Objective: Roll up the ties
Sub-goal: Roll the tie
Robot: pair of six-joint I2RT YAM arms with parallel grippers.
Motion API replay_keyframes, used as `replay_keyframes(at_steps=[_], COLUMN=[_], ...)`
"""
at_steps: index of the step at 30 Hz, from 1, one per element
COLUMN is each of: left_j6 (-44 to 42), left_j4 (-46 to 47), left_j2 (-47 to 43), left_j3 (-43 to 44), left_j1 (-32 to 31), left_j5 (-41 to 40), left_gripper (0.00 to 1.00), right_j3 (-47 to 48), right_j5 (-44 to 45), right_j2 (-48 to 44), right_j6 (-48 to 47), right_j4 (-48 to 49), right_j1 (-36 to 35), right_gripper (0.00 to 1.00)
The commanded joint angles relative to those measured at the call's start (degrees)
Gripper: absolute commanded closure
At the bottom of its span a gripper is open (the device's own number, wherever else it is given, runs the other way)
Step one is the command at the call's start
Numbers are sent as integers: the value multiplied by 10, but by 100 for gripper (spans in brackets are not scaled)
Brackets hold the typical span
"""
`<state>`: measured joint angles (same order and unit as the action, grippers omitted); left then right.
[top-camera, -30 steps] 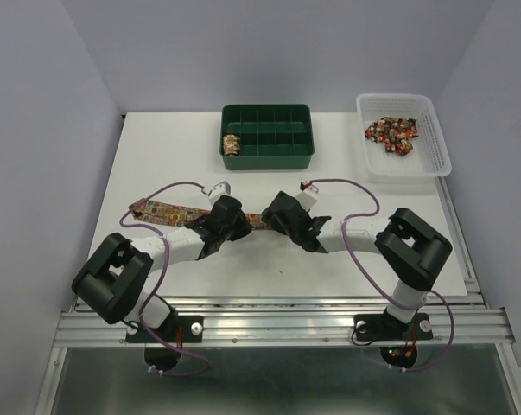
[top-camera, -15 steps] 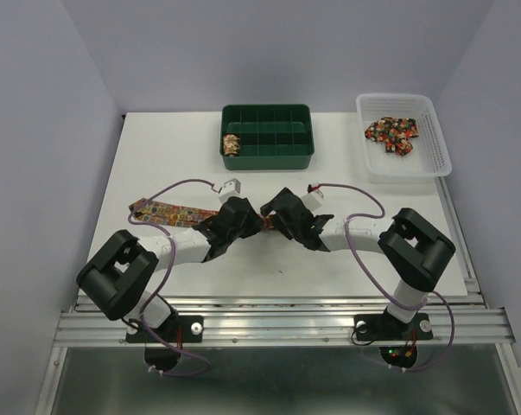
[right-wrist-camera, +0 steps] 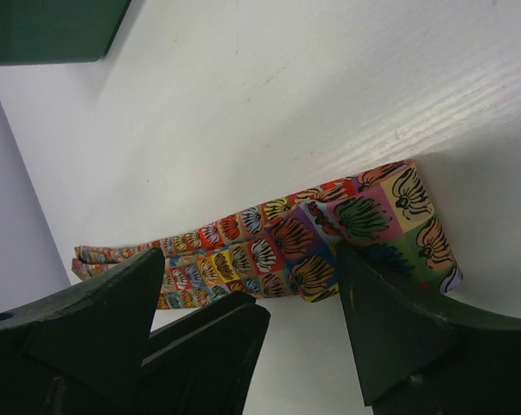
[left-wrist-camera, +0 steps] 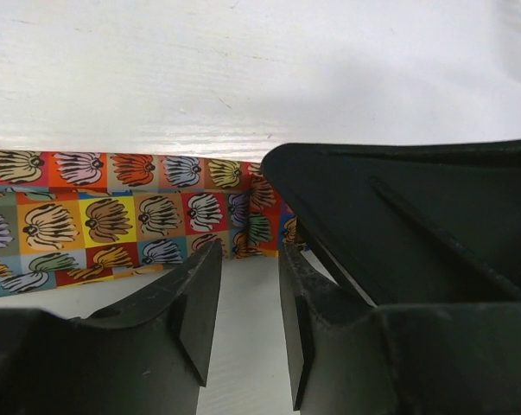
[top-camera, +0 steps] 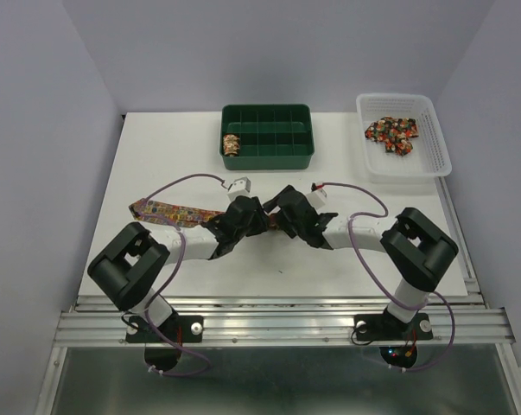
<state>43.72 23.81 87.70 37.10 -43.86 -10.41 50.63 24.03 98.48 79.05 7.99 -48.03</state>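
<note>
On the white tabletop (top-camera: pixel 156 156) one tie (top-camera: pixel 169 210) is laid flat, left of centre in the top view. Its central end is straddled by the wide-spread, empty right end effector (right-wrist-camera: pixel 251 255). The left end effector (left-wrist-camera: pixel 249 259), partly parted and empty, is set beside it, probably to start rolling.

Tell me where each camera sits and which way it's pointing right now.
Top external: fixed high behind the bases, looking down on the table; shows the left arm, right arm, flat tie, green tray and white basket.
Left wrist: on the left arm, low, facing down at the tabletop; the left claw shows two fingers before the tie.
Right wrist: on the right arm, tilted down; the open right claw frames the tie's end.
Shared: both wrist views show the same tie, where the claws meet.
</note>
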Motion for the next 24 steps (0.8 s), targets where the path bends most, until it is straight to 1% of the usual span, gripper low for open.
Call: replay_keyframes(at_steps=[1, 8, 11, 13, 16, 17, 24], left_j6=[-43, -46, -31, -7, -1, 0, -5], left_j4=[33, 40, 47, 55, 108, 139, 156], left_j2=[25, 43, 33, 24, 5, -2, 15], left_j3=[38, 43, 28, 17, -18, -34, -29], left_j1=[-17, -20, -19, -20, -20, -20, -20], left_j5=[9, 13, -3, -17, -13, -10, -27], left_gripper=[56, 56, 57, 58, 59, 59, 60], right_j3=[-10, -9, -17, -28, -35, -40, -62], right_j5=[-24, -54, -80, -86, -96, -101, -134], right_j2=[-4, 1, 3, 2, -1, -2, -8], right_j6=[-13, -26, -22, -17, -7, -4, 15], right_j4=[12, 36, 54, 64, 73, 78, 107], right_j1=[3, 7, 14, 19, 26, 27, 40], right_gripper=[14, 14, 14, 15, 15, 15, 15])
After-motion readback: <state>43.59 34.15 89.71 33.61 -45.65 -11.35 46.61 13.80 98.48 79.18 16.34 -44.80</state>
